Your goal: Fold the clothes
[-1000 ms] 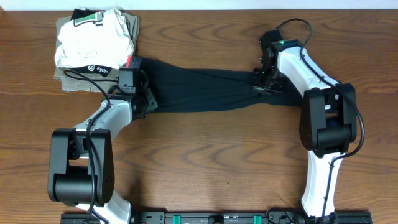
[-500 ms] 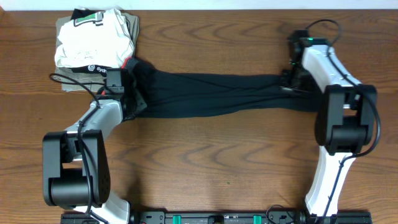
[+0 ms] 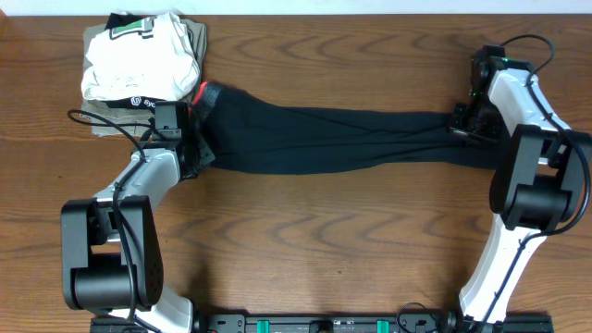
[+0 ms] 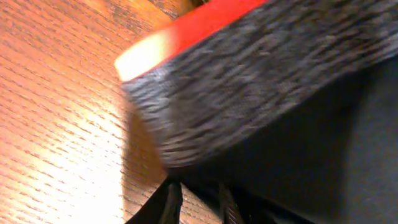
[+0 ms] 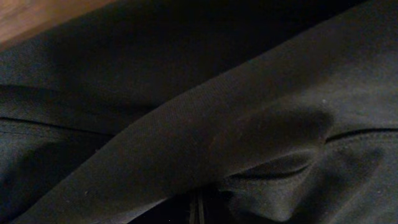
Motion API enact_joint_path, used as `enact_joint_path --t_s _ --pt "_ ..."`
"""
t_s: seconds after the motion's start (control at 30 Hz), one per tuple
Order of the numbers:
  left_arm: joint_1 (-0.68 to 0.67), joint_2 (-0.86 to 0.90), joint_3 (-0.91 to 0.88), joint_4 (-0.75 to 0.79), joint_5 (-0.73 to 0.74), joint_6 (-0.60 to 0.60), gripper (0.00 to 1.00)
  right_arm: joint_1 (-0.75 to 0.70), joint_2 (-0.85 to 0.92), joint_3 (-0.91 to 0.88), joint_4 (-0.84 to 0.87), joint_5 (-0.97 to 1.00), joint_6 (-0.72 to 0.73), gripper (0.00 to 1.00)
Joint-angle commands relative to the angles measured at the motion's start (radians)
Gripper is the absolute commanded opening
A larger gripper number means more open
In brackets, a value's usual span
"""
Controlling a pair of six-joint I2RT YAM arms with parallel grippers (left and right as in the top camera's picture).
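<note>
Since the overhead shot is the clearest one we've got, we'll start there. The pants (image 3: 324,139) lie pulled out long across the bench (image 3: 324,250), running from the upper left over to the right side and sloping a bit downward on the way. The waist end is on the left. Its grey waistband (image 3: 215,95) and red lining (image 3: 201,91) are flipped up just beside the stack of folded garments (image 3: 139,60) in the top-left corner. We honestly can't tell if the two touch.

The left arm (image 3: 148,176) reaches up from the bottom left, and the left jaws are partly open at the waist end, just below the waistband. In that arm's wrist view everything is super close and blurry. The grey waistband (image 4: 249,81) fills most of the frame, the red lining (image 4: 186,31) sits above it, and black cloth is bunched down by the fingers (image 4: 169,204).

The right arm (image 3: 523,102) comes up along the right edge. The right jaws are pressed together on the leg end of the pants. Its wrist view is basically all black folds (image 5: 217,124), with a sliver of wood (image 5: 37,15) at the top left.
</note>
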Motion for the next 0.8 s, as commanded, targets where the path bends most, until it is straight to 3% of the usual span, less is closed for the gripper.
enact_joint_path --t_s 0.0,0.17,0.37,0.5,0.67,0.77 --pt "0.005 -0.017 -0.006 -0.003 -0.03 0.009 0.24 -0.017 -0.016 -0.008 0.012 0.076 -0.038 0.01" --pt "0.005 -0.019 -0.006 -0.003 -0.03 0.01 0.24 -0.02 -0.016 -0.008 0.013 0.205 -0.038 0.05" --pt "0.005 -0.092 -0.006 -0.011 -0.03 0.043 0.24 -0.039 -0.016 -0.008 0.007 0.23 -0.028 0.06" --pt "0.005 -0.205 -0.006 0.006 -0.029 0.043 0.4 -0.061 -0.017 -0.008 -0.009 0.248 0.016 0.03" --pt "0.005 -0.33 -0.006 0.037 -0.026 0.044 0.49 -0.067 -0.025 0.0 -0.043 0.249 0.058 0.06" --pt "0.005 -0.369 -0.006 0.036 -0.026 0.044 0.54 -0.069 -0.045 0.028 -0.081 0.275 0.11 0.13"
